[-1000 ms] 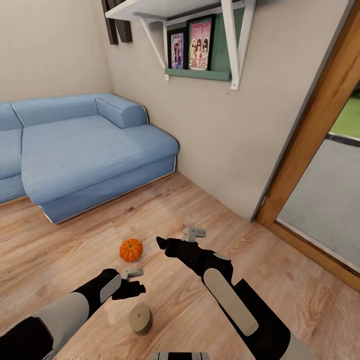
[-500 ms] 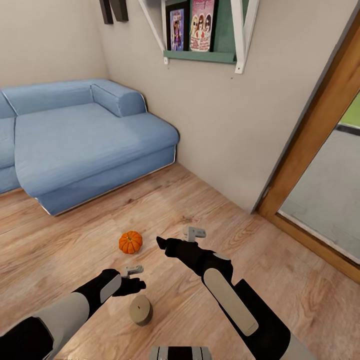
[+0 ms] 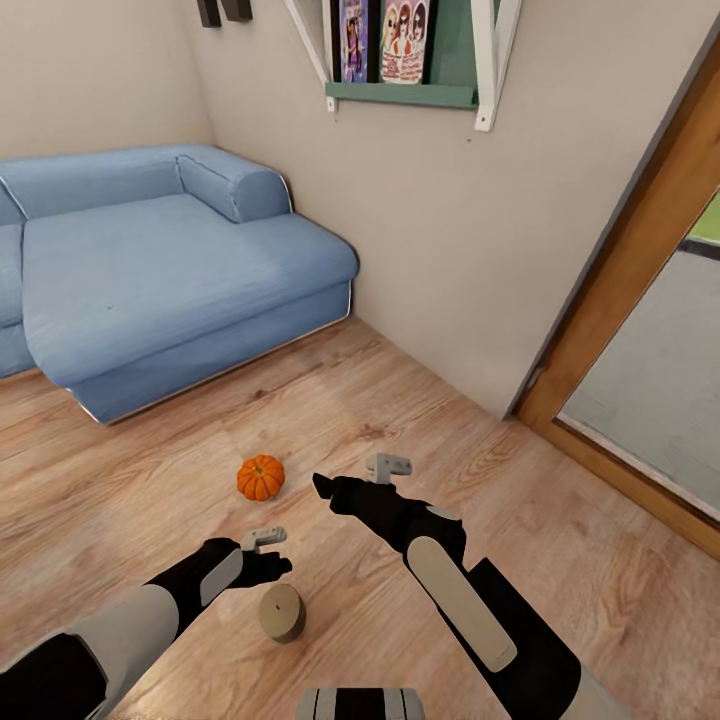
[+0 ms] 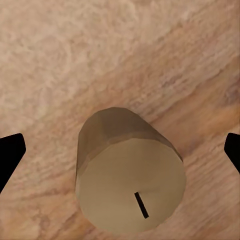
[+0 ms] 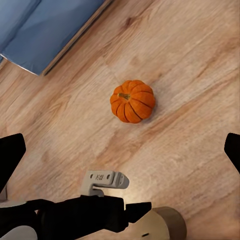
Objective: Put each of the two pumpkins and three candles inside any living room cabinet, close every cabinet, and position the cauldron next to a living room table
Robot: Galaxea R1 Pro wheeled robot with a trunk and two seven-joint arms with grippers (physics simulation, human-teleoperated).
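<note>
**Living room corner, arms over the floor items**

Wood-plank floor runs up to a beige wall, with a blue fabric sofa at my far left and a wooden door frame at the right. On the wall I see a green-and-white shelf holding framed pictures.

Head view: a small ribbed bright-orange pumpkin sits on the floor ahead of both arms. A short grey-brown cylindrical candle stands upright, nearer to me, just beside the left gripper. The right gripper hangs beside the pumpkin, apart from it. From here I cannot tell the finger spread of either one.

Left wrist view: the candle lies below the camera, between two black fingertips that sit at opposite edges of the picture, spread wide and not touching it. Its flat top carries a short dark wick mark.

Right wrist view: the pumpkin rests on the planks, dark stem up, well clear of the two black fingertips, which are set wide apart with nothing between them. The left gripper and the candle appear nearer the camera.
</note>
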